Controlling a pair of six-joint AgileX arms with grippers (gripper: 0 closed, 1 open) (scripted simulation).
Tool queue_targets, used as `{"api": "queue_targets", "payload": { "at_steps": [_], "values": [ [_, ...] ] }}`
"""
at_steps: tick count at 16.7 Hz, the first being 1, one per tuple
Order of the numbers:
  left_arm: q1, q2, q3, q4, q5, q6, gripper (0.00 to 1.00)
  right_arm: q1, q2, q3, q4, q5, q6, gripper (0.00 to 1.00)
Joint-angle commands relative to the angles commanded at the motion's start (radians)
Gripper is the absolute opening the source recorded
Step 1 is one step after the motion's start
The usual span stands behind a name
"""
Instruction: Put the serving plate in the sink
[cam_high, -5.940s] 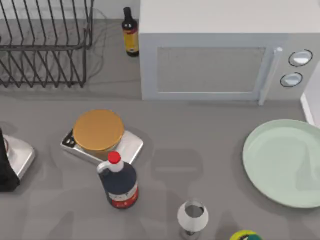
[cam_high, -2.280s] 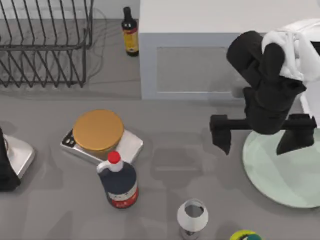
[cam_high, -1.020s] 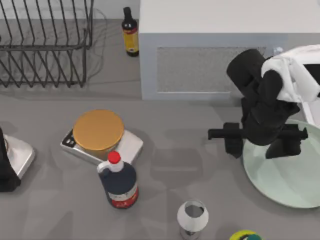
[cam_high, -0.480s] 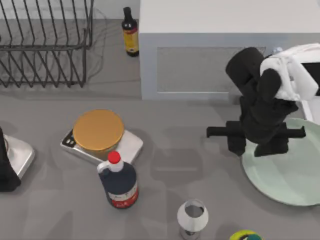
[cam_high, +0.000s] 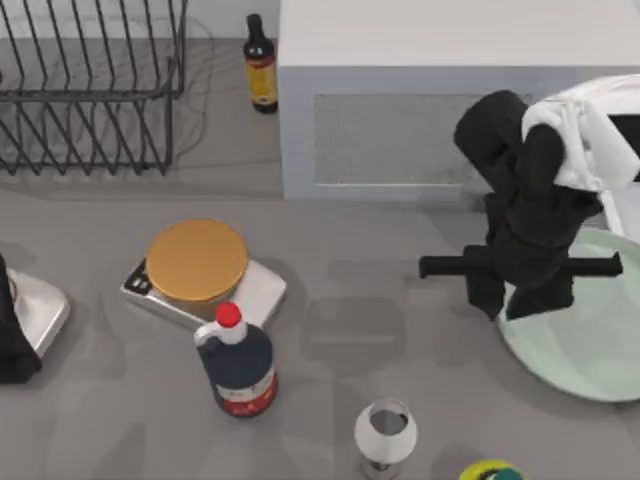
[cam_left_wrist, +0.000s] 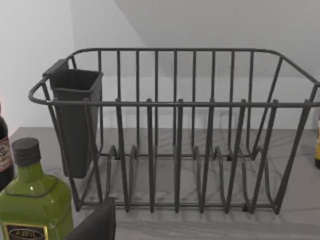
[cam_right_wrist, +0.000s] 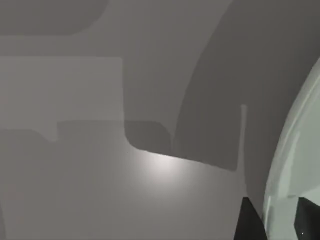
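Observation:
The serving plate (cam_high: 590, 330), large, round and pale mint green, lies at the table's right edge. My right gripper (cam_high: 516, 298) reaches down over its left rim with one finger outside the rim and one inside, shut on it. In the right wrist view the plate's pale rim (cam_right_wrist: 290, 165) runs between the two dark fingertips (cam_right_wrist: 245, 222). The sink is hidden behind my right arm at the right edge. My left arm (cam_high: 12, 345) stays parked at the table's left edge.
A white microwave (cam_high: 420, 90) stands right behind the right arm. A scale with a golden disc (cam_high: 197, 262), a dark red-capped bottle (cam_high: 238, 365), a small glass (cam_high: 385, 432), a wire dish rack (cam_high: 90, 80) and a sauce bottle (cam_high: 261, 62) take up the left and middle.
The right gripper's fingers have closed in from wide apart onto the plate's left rim. The plate has slid a little to the right with the gripper.

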Motion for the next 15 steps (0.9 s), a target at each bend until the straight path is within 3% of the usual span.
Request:
{"api": "queue_targets", "payload": {
  "at_steps": [5, 10, 15],
  "values": [
    [0.0, 0.0, 0.0, 0.0, 0.0, 0.0, 1.0, -0.031, -0.037, 0.17, -0.339, -0.001, -0.01, 0.0],
    [0.0, 0.0, 0.0, 0.0, 0.0, 0.0, 1.0, -0.053, -0.039, 0.543, -0.722, 0.002, -0.009, 0.0],
    [0.0, 0.0, 0.0, 0.0, 0.0, 0.0, 1.0, -0.031, 0.006, 0.906, -0.908, 0.003, -0.003, 0.0]
  ]
}}
